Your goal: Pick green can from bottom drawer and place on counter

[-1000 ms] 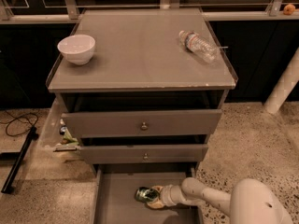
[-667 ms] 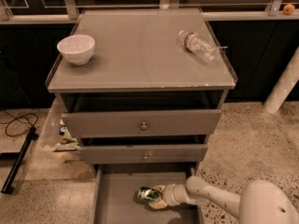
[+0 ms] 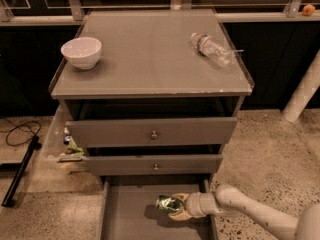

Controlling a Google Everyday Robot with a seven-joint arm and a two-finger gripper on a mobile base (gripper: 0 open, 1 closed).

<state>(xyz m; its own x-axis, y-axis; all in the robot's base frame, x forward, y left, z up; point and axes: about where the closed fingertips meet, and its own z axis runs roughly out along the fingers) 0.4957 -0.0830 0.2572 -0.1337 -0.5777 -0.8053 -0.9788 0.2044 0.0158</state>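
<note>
The green can (image 3: 167, 203) is held on its side over the open bottom drawer (image 3: 125, 214), at its right half. My gripper (image 3: 176, 207) reaches in from the lower right on a white arm, and its pale fingers (image 3: 179, 214) close around the can's right end. The can seems to be held above the drawer floor, with a shadow under it. The grey counter (image 3: 145, 59) is above, at the top of the cabinet.
A white bowl (image 3: 81, 52) stands at the counter's left. A clear plastic water bottle (image 3: 211, 48) lies at its right rear. Two upper drawers with round knobs (image 3: 154, 134) overhang the bottom drawer. A clear side bin (image 3: 67, 146) hangs at the left. A black cable lies on the floor.
The arm has risen; the can stays in the gripper's fingers, lifted off the drawer floor.
</note>
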